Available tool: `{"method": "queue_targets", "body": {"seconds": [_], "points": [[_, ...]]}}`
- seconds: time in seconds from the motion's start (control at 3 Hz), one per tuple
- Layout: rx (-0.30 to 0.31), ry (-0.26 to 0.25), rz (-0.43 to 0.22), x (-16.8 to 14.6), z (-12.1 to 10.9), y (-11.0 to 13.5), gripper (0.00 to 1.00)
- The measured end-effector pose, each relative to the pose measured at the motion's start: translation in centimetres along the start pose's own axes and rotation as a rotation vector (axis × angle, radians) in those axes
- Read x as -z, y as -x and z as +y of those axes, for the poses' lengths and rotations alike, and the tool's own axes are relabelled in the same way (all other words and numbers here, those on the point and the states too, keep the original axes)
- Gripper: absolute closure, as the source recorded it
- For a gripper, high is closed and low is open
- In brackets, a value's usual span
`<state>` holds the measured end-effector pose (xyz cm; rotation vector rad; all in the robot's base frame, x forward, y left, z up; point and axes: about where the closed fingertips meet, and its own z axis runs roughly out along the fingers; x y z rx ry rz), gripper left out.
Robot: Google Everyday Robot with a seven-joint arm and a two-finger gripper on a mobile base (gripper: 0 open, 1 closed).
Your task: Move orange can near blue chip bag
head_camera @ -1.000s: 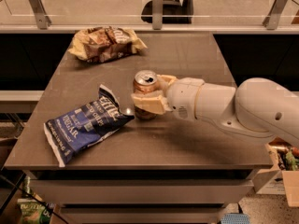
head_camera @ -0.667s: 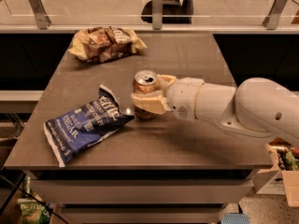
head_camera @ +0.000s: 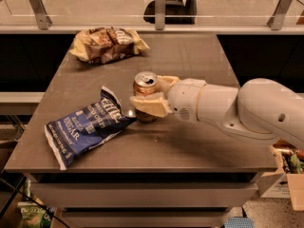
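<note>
Orange can: you're watching the orange can standing upright on the table, just right of the right tip of the blue chip bag. Whether can and bag are touching, you're not going to be able to tell.
Gripper: your gripper is opening around the orange can, one pale finger crossing its front and the other on its far side.
Blue chip bag: it's lying flat and crumpled, its length running from the can toward the table's front-left corner.
Arm: your white arm is reaching in from the right of the blue chip bag, low over the table.
Tan chip bag: the tan chip bag is lying well behind the blue chip bag, near the table's back edge.
</note>
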<state>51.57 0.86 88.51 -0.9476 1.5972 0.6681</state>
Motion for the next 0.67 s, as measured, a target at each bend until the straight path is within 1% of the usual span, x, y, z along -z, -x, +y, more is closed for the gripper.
{"method": "queue_targets", "body": {"seconds": [0.33,0.67], "points": [[0.003,0.003,0.0,-0.12,0.16,0.11,0.0],[0.003,0.003,0.0,-0.12,0.16,0.11,0.0]]}}
